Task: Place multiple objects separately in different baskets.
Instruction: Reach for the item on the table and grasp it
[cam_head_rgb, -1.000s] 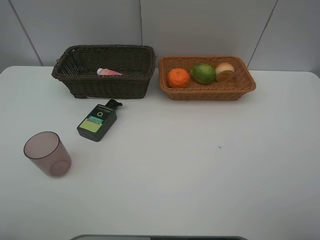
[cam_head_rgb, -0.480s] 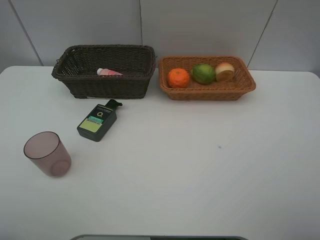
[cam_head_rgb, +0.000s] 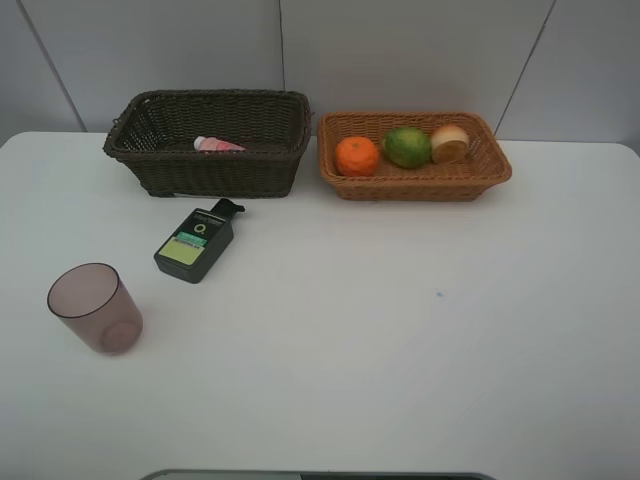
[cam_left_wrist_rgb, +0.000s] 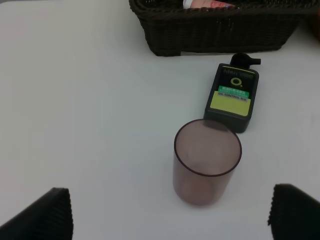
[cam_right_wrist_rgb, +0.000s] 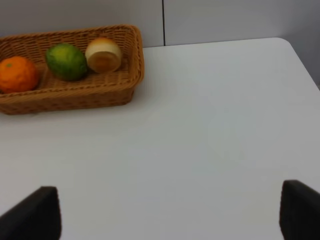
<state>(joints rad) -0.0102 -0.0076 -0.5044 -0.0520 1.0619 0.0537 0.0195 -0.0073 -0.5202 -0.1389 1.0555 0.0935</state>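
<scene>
Four of the six objects already sit in baskets. The orange (cam_head_rgb: 357, 156), the green fruit (cam_head_rgb: 408, 147) and the peach (cam_head_rgb: 450, 143) lie in a row in the light tan basket (cam_head_rgb: 420, 188). The pink bottle (cam_head_rgb: 217, 145) lies on its side in the dark brown basket (cam_head_rgb: 200, 175).

Two are left out on the worktop (cam_head_rgb: 400, 330). The dark green bottle (cam_head_rgb: 194, 243) lies flat just in front of the dark basket. The cup (cam_head_rgb: 95, 307) stands upright, nearer the front edge and well to the left.

Nothing has shifted over the last second: every object lies exactly where it did, and neither arm shows from the high camera. It looks like a pause between placements, not a step in progress.

The left hand (cam_left_wrist_rgb: 170, 215) is spread wide and empty, looking down on the cup with the green bottle just beyond it. The right hand (cam_right_wrist_rgb: 165, 212) is also spread and holds nothing. It hangs over bare worktop, well apart from the fruit basket.

Since the fruit is all in one basket and a bottle in the other, I would guess both leftovers belong in the dark basket. The left arm is the one placed to fetch them, probably the cup first.
</scene>
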